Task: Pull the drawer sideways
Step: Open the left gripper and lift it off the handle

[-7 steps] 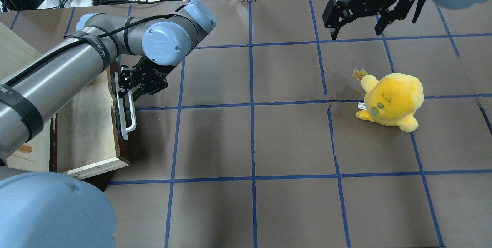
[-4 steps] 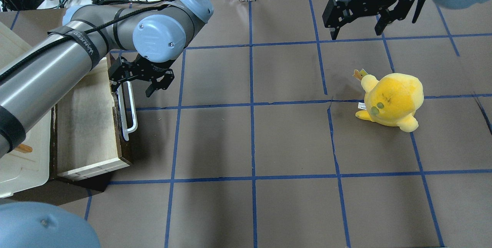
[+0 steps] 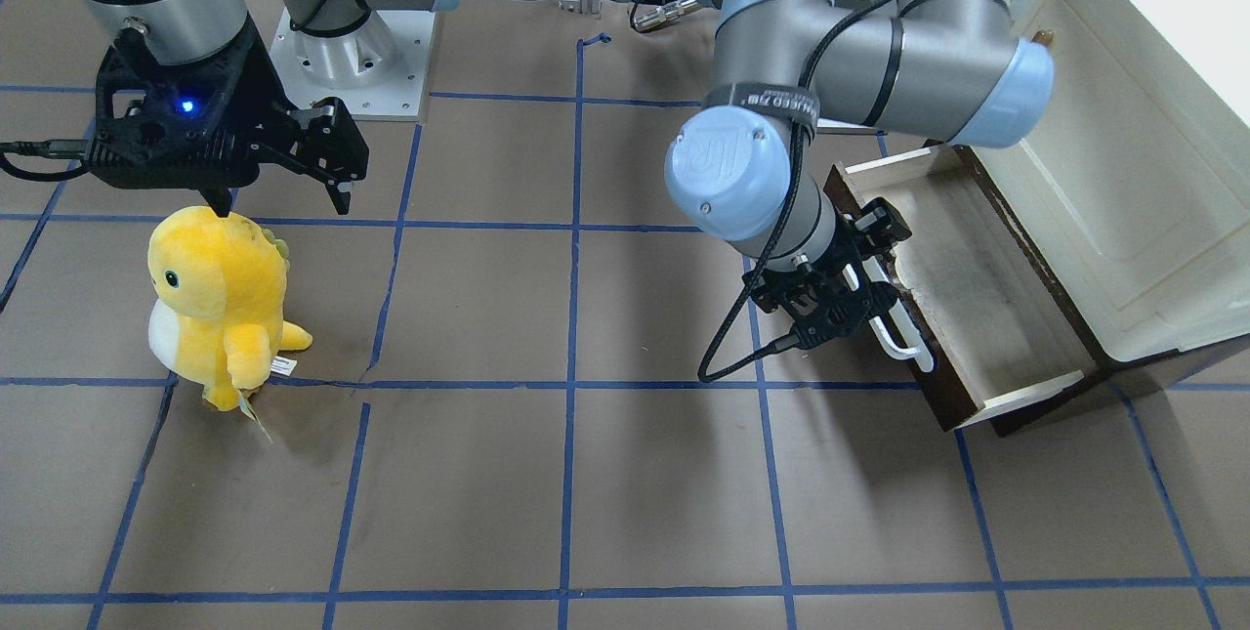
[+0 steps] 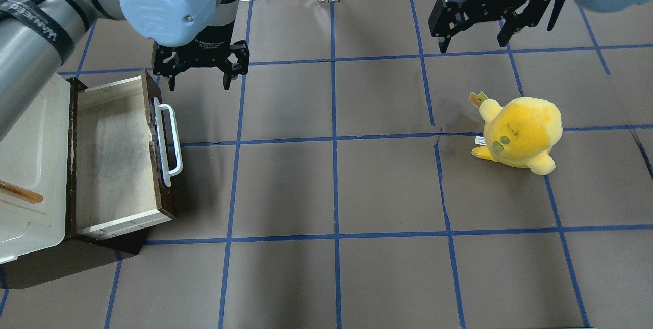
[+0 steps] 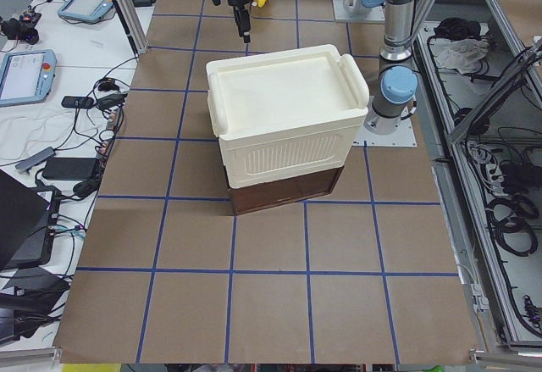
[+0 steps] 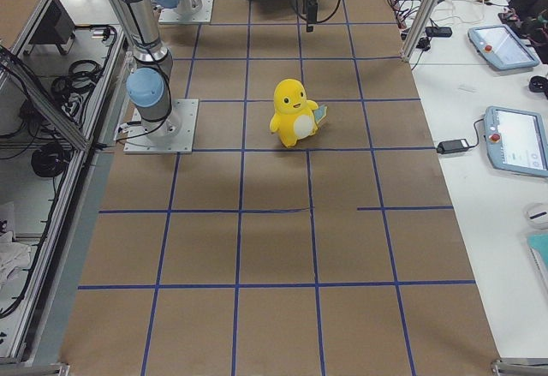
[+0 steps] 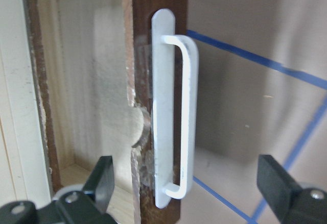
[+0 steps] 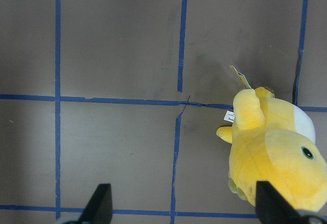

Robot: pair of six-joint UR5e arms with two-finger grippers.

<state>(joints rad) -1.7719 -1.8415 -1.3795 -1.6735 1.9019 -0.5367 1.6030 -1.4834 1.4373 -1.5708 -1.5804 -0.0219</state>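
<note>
Since the earlier overhead frames, the left claw [image 4: 197, 81] has let go of the white handle [image 4: 171, 145] and pulled back toward the far edge of the surface [image 4: 336, 191]. The drawer [image 4: 115, 155] itself has not shifted. It sits at the left edge of the surface, drawn well out of the cream cabinet [image 4: 30, 140], with its pale wooden inside open to view and empty.

The left claw is spread wide and holds nothing. In the wrist view the handle lies ahead of it, untouched (the front view makes the claw look closer to the handle than the overhead one does). The right claw [image 4: 472, 43] hangs near the far right corner, also wide open and empty, beyond a yellow plush toy [image 4: 520, 132].

The pull looks done, and only the arm's retreat seems left.
</note>
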